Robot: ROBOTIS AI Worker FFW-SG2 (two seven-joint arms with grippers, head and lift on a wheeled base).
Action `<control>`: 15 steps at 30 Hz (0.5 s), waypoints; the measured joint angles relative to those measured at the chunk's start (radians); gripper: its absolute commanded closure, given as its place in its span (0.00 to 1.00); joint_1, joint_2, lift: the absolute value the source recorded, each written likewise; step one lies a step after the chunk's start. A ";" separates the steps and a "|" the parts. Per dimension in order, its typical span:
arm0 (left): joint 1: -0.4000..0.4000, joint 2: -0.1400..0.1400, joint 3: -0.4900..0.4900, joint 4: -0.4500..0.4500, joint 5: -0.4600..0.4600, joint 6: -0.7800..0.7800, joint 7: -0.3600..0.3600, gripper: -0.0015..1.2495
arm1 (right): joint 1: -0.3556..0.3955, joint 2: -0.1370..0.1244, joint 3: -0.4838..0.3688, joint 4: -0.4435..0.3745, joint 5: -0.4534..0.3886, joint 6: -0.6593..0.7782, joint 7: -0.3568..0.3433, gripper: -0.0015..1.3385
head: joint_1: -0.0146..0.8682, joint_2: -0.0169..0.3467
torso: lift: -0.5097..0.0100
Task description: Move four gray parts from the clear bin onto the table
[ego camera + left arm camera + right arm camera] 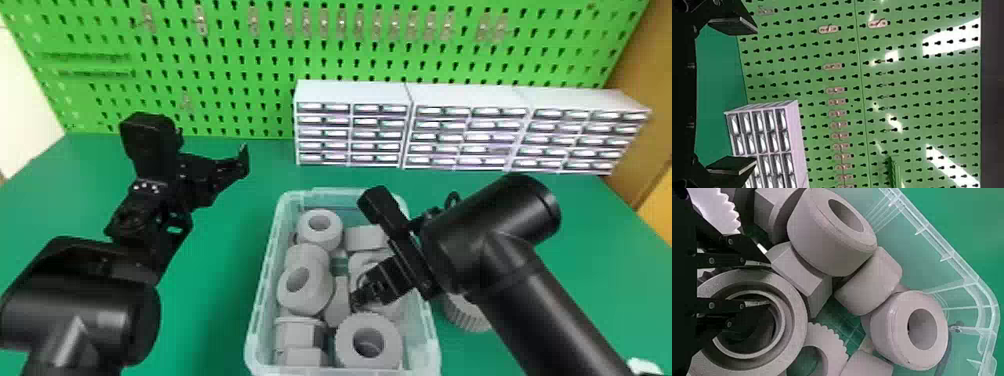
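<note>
The clear bin [257,320] stands on the green table, holding several gray parts, among them a ribbed ring [368,345] near its front. One ribbed gray part [467,315] rests on the table right of the bin, partly behind the arm. My right gripper [356,299] is down in the bin. In the right wrist view, the right gripper [760,283] is shut on the wall of a wide gray ring [793,301], one finger inside its hole and the other outside. Over the table's left side is my left gripper [235,167]; in its wrist view the left gripper [732,96] stands open, nothing between its fingers.
White drawer cabinets [350,92] line the back right of the table [215,300], beyond the bin. Behind them rises a green pegboard [270,60] with metal hooks. The right arm spans the table to the right of the bin.
</note>
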 measured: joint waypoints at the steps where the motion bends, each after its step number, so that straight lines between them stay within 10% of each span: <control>1: 0.000 0.000 0.000 0.000 0.001 0.000 0.000 0.10 | 0.001 0.000 -0.001 -0.001 0.000 0.000 0.000 0.76 | 0.78 0.14 | 0.89; 15: 0.006 0.000 0.001 0.000 0.005 0.002 -0.001 0.10 | -0.005 0.001 -0.005 -0.057 0.054 0.001 0.000 0.76 | 0.78 0.14 | 0.89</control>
